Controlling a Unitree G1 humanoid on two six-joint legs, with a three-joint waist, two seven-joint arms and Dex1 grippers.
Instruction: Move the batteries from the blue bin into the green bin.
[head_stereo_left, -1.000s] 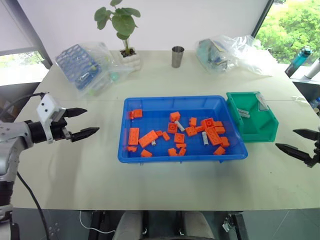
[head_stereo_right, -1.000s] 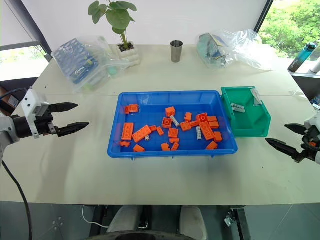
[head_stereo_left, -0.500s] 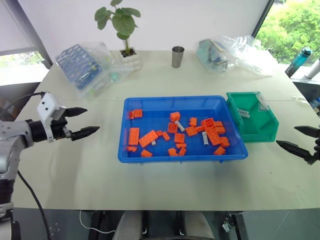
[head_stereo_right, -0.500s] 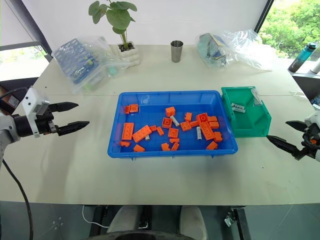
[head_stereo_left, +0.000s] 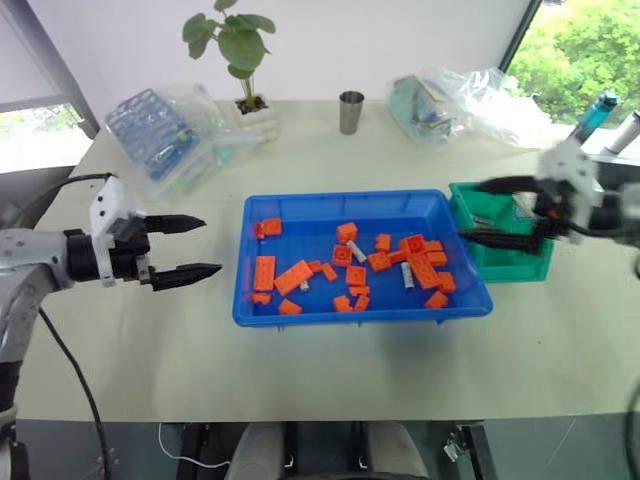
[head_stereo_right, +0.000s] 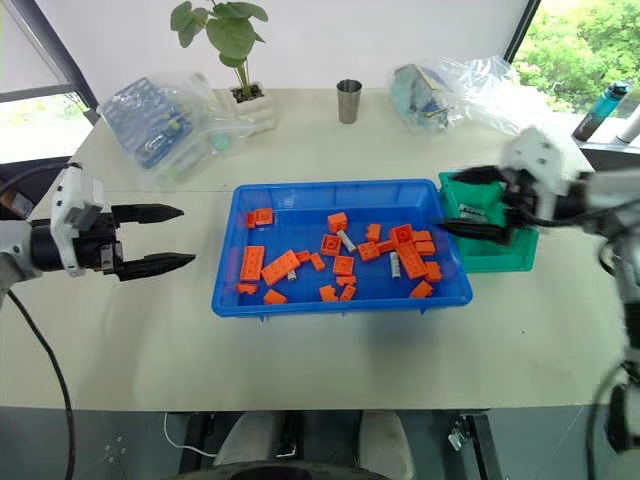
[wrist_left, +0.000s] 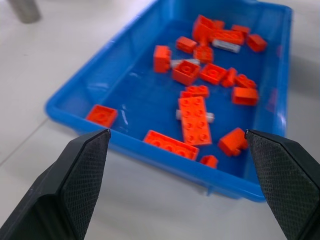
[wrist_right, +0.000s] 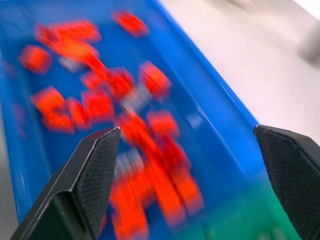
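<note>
Pale, matte tabletop (head_stereo_left: 330, 370) runs back to a white wall, with a window and greenery at the far right. Along the far edge stand a potted plant (head_stereo_left: 235, 50), a metal cup (head_stereo_left: 350, 112), a blue lattice rack (head_stereo_left: 150, 128) in crinkled clear wrap and another plastic bag (head_stereo_left: 460, 100). At the centre sits the blue bin (head_stereo_left: 340, 310), a shallow glossy tray strewn with orange bricks (head_stereo_left: 296, 276) and a few thin silver batteries (head_stereo_left: 408, 276). The green bin (head_stereo_left: 520, 262) touches its right end, with batteries inside. The left gripper (head_stereo_left: 195, 247) hovers left of the tray, jaws wide apart and empty. The right gripper (head_stereo_left: 478, 210) hangs over the seam between the bins, jaws also spread, holding nothing.
</note>
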